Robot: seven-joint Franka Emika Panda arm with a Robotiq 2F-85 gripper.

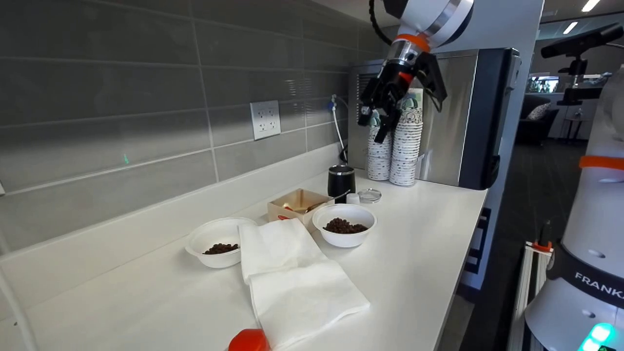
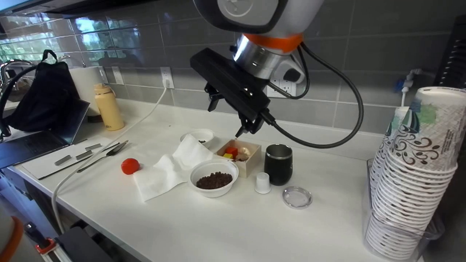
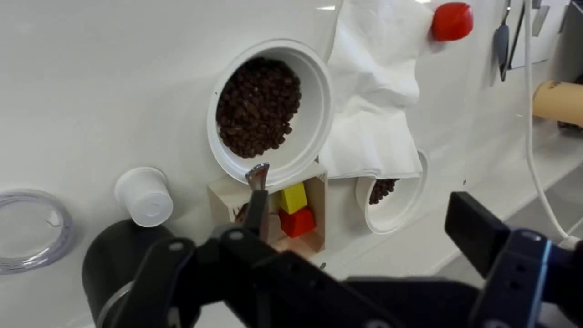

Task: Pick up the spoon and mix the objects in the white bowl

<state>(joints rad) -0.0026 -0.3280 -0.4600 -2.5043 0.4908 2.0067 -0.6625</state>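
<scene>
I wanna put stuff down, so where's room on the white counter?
Widest: the front of the white counter, bordered by the large round white bowl, clear round lid and patterned paper cups. Another: between the white paper napkins, red rounded object and white cable. Crowded: the open wooden box, black cylindrical tumbler and small white plastic cup huddle together.
</scene>
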